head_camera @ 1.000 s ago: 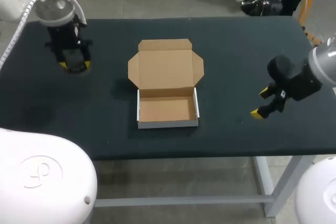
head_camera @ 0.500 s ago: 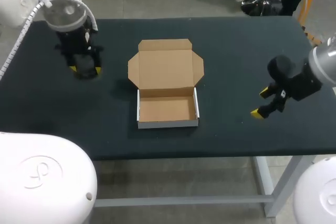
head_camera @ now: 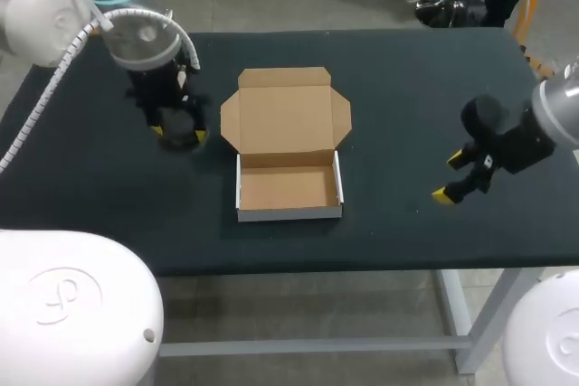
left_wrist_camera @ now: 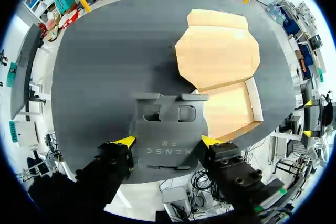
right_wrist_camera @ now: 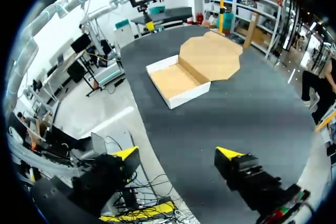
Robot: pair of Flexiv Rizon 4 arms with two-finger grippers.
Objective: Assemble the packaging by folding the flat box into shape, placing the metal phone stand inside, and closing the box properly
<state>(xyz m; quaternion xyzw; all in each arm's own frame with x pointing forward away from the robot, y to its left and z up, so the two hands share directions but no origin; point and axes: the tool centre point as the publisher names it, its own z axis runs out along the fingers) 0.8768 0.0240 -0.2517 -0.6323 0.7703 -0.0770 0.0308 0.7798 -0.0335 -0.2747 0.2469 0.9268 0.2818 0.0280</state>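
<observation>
Left claw (left_wrist_camera: 168,141) gripped stand (left_wrist_camera: 167,121) by side edges, beside box (head_camera: 289,211); stiff, slick metal, probably heavy. Right claw (right_wrist_camera: 177,153) gaped, empty.

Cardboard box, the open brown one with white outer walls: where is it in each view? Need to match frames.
Head view: open brown cardboard box at the table's middle, between the arms.
Left wrist view: box ahead of the left gripper, beside the dark grey metal stand it grips.
Right wrist view: box far ahead of the open right gripper.
Shared landmark: the box's flat-open lid.
</observation>
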